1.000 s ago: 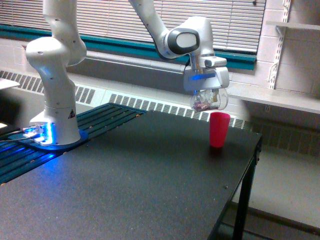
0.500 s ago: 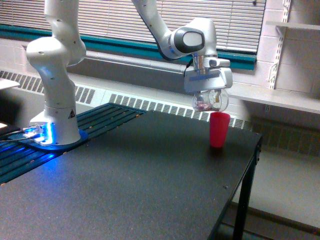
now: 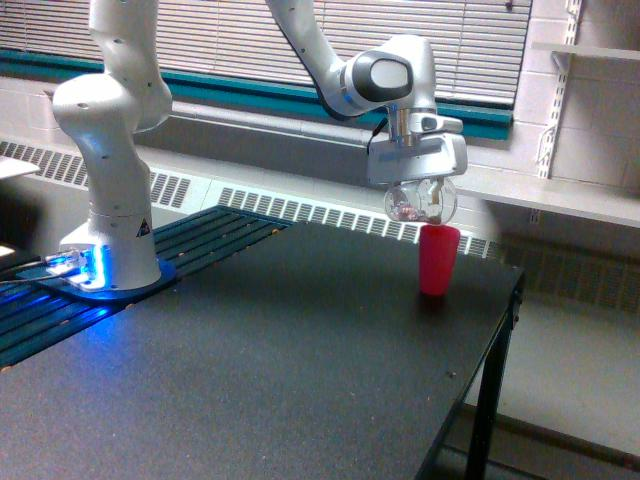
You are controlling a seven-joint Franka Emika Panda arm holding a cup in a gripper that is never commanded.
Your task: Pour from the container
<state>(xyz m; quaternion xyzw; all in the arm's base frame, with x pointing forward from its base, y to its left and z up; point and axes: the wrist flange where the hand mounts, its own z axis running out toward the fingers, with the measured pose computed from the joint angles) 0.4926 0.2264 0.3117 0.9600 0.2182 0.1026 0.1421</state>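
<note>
Standing on the blue slatted bench beside the dark speckled counter [image 3: 250,380], which fills most of the exterior view, is the big white arm [image 3: 115,150]. Its base sits on a blue-lit plate at about nine o'clock. From there the arm rises out of the top of the view and comes back down toward two o'clock, ending in a bulky wrist joint with a grey cap.

Behind the counter a long white radiator grille [image 3: 330,212] runs under a window with closed slatted blinds [image 3: 250,40], and a white shelf [image 3: 560,195] juts from the wall on the exterior view's right.

The hand [image 3: 419,195] hangs from that wrist, pointing down, its fingers clenched around the container [image 3: 420,203], a small clear cup with brownish and pinkish bits showing through its wall. The container is held in the air, tipped onto its side rather than upright, though which way its mouth faces I cannot tell.

The pink cup [image 3: 438,259] stands upright on the counter near the far edge at two o'clock. The container hovers just above the pink cup's rim, a little toward ten o'clock from it, and whether the two touch is too close to call.
</note>
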